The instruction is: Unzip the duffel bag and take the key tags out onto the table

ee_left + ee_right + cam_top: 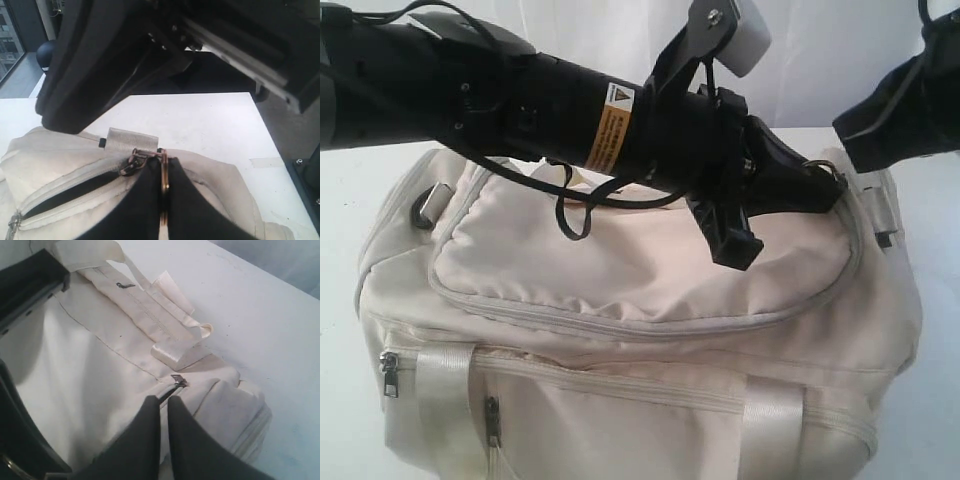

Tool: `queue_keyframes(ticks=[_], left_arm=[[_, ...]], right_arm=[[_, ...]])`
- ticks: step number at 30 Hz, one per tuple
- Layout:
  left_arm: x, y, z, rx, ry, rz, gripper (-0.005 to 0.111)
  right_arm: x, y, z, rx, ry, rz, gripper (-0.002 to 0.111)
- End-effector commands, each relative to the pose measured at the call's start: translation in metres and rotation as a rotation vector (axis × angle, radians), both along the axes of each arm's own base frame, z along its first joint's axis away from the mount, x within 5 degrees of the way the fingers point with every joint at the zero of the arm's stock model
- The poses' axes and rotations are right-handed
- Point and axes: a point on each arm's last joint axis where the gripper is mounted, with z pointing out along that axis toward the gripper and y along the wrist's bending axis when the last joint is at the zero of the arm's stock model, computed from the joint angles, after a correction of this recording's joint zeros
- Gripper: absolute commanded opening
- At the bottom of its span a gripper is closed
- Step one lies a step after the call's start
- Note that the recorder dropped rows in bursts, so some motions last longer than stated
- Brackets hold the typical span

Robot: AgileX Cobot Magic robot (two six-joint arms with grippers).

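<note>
The cream-white duffel bag (640,330) lies on the white table (200,117) and fills most of the exterior view. My left arm reaches across its top to the right end. There my left gripper (163,161) is shut on a brass ring (163,182) linked to the zipper slider (132,162). Behind the slider the zipper gapes in a dark slit (65,192). My right gripper (164,401) hovers over the bag's end near another zipper pull (178,380), its fingers nearly together with nothing between them. The key tags are out of view.
Shiny webbing handles (175,347) run down the bag's near side. Two front-pocket zipper pulls (388,372) hang on the near side. My right arm (905,105) sits high at the right, close to the left gripper (828,182). Bare table (260,315) lies beyond the bag's end.
</note>
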Motion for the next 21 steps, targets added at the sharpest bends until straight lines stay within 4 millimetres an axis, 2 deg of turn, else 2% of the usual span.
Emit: queue_keyframes(ticks=[1, 5, 7, 10, 15, 21], left_arm=[[-0.013, 0.0, 0.016, -0.053, 0.009, -0.066, 0.0], [-0.012, 0.0, 0.014, -0.05, 0.012, -0.064, 0.0], [-0.012, 0.0, 0.014, -0.05, 0.012, -0.064, 0.0], [-0.012, 0.0, 0.014, -0.05, 0.012, -0.064, 0.0], [-0.013, 0.0, 0.014, -0.05, 0.012, -0.066, 0.0], [-0.013, 0.0, 0.014, -0.051, 0.014, -0.07, 0.0]], right_arm=[[0.005, 0.001, -0.002, 0.022, 0.014, -0.034, 0.02], [0.012, 0.003, -0.009, 0.075, 0.089, -0.103, 0.052], [0.014, 0.004, -0.012, 0.107, 0.129, -0.145, 0.06], [0.019, 0.005, -0.017, 0.127, 0.174, -0.18, 0.058], [0.025, 0.007, -0.024, 0.14, 0.215, -0.21, 0.049], [0.029, 0.009, -0.029, 0.147, 0.248, -0.231, 0.032]])
